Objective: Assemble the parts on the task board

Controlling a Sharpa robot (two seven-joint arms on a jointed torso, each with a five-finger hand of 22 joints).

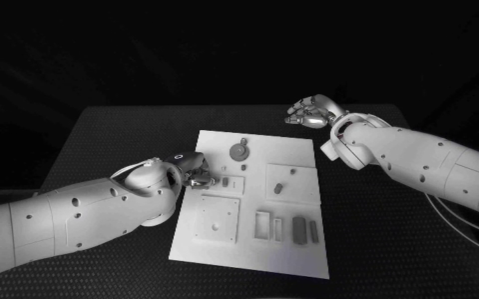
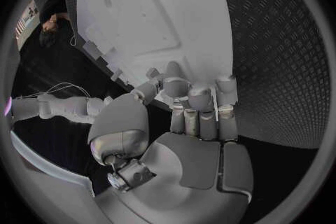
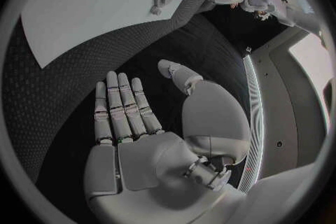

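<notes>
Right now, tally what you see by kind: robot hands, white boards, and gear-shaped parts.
Hands: 2, the left hand and the right hand
White task board: 1
Gear-shaped part: 1
Total: 4

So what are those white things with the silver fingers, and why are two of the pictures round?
Those are a robot's two arms, each ending in a metal hand. The square picture comes from a camera on its head, looking down at a black table. The round pictures come from small cameras behind each wrist. On the table lies a white board with small grey pieces, like a gear. The left hand has its fingers curled at the board's edge; whether it holds anything is hidden. The right hand is flat, open and empty.
</notes>
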